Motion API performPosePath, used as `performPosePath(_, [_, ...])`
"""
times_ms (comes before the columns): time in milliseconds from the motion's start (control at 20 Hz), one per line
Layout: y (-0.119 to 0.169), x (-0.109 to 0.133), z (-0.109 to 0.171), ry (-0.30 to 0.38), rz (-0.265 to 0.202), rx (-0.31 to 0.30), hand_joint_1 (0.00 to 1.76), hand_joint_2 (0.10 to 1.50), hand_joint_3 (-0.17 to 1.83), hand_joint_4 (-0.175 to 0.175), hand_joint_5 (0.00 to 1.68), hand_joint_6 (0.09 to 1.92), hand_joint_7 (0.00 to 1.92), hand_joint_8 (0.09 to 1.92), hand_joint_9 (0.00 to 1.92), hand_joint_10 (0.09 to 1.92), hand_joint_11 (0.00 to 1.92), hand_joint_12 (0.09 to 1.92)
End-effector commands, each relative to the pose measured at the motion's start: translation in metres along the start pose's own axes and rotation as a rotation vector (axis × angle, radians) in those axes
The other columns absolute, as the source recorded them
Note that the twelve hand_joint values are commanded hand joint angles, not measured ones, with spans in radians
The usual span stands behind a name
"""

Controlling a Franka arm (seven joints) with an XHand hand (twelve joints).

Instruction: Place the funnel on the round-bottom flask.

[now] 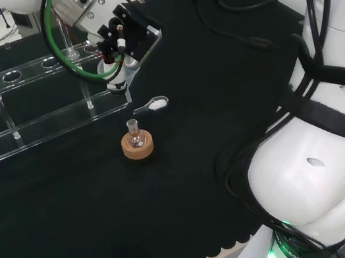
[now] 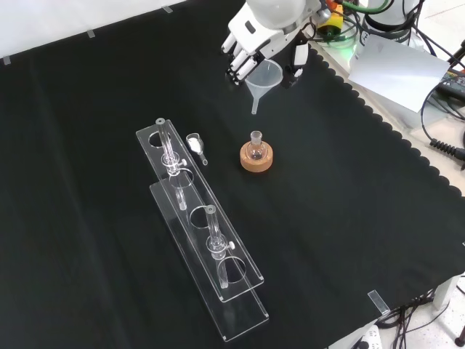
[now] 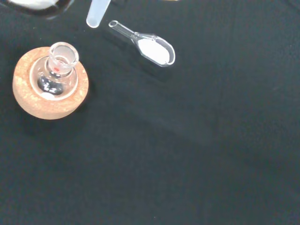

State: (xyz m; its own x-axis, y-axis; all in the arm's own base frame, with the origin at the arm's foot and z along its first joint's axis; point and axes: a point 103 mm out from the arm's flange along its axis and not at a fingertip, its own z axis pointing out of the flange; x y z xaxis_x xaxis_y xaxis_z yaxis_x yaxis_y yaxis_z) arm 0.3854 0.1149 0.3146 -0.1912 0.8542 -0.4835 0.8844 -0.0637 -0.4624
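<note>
Seen from the front, left to right: clear rack (image 2: 203, 240) lying diagonally across the black cloth (image 2: 80, 145), with upright glass tubes (image 2: 166, 144) in it; just beside its upper end, small clear scoop (image 2: 196, 147) holding white powder; then round-bottom flask (image 2: 254, 149) upright on a cork ring (image 2: 256, 158), neck open and bare. Above and slightly right of the flask, clear funnel (image 2: 263, 81) held in the air, stem down, well apart from the flask's neck. Hand (image 2: 254, 40) at the view's top, fingers curled round the funnel's rim. From the wrist, funnel stem tip near the scoop and beside, not over, the flask mouth.
</note>
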Motion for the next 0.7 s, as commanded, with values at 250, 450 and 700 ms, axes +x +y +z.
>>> performPosePath(250, [0.021, 0.019, 0.019, 0.01, -0.037, 0.036, 0.8, 0.72, 0.7, 0.02, 0.71, 0.73, 0.74, 0.56, 1.01, 0.37, 0.65, 1.24])
performPosePath(450, [0.025, 0.021, 0.024, 0.016, -0.039, 0.043, 0.8, 0.72, 0.7, 0.019, 0.7, 0.73, 0.74, 0.56, 1.01, 0.37, 0.66, 1.24])
performPosePath(700, [0.027, 0.021, 0.025, 0.016, -0.037, 0.044, 0.8, 0.72, 0.7, 0.011, 0.68, 0.73, 0.74, 0.56, 1.01, 0.37, 0.66, 1.24])
